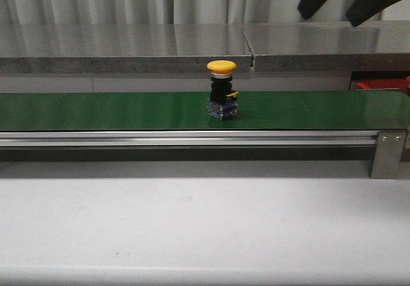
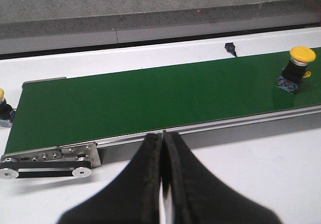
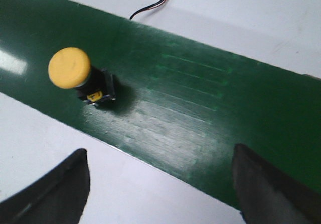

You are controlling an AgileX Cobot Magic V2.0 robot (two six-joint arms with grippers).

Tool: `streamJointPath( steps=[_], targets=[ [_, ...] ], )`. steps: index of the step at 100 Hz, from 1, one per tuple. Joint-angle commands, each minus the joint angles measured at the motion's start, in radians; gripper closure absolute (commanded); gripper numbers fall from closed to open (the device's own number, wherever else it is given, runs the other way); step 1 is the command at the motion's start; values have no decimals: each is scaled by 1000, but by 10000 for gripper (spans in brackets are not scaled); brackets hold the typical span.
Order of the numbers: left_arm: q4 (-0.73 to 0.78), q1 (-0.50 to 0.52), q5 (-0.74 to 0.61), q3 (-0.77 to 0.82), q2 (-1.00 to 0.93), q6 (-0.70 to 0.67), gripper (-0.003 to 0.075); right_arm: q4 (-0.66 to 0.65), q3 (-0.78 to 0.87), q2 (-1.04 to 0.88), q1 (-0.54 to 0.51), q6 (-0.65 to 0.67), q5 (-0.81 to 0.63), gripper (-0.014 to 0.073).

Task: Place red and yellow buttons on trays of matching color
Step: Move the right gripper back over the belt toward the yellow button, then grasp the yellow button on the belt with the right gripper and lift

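Yellow button is standing upright on the green belt, roughly mid-belt in the front view, closer to the belt's near edge than its far one. Its long axis is running vertical, mushroom cap pointing up, black body and clear contact block sitting on the belt w/ a small yellow tab facing the near edge. Probably light, rigid plastic, top-heavy, so likely tipping if nudged sideways; the cap looks smooth and domed, so gripping across the squarish black body under the cap seems safer. Right end effector is hanging above the belt's near edge, fingers spread wide, holding nothing, button off to one side of the gap, not between the fingers. Left end effector is sitting pressed closed, empty, over the white counter beside the belt's end roller. A 2nd yellow button is just peeking past that belt end. A red tray partly showing at the right edge of the front view.
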Motion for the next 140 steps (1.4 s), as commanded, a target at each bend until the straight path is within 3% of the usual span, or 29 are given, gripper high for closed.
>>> streamJointPath(
  steps=[1,34,69,78,95,104,115,140],
  targets=[
    [-18,-9,-71,-25,2,-9,741,6,-50,-7,25,-17,-14,13],
    [-18,-9,-71,-25,2,-9,741,5,-154,121,132,-81,41,13],
    [-18,-9,-71,-25,2,-9,741,-22,-174,235,157,-94,-105,16],
    [-18,-9,-71,-25,2,-9,741,-29,-174,257,157,-94,-131,78],
    [-18,-9,-71,-25,2,-9,741,-29,-173,281,156,-94,-154,340],
    [-18,-9,-71,-25,2,-9,741,-29,-173,278,156,-94,-171,429],
    [-18,-9,-71,-25,2,-9,741,-29,-172,262,156,-89,-180,475],
    [-18,-9,-71,-25,2,-9,741,-23,-117,155,129,-72,-204,476]
  ],
)
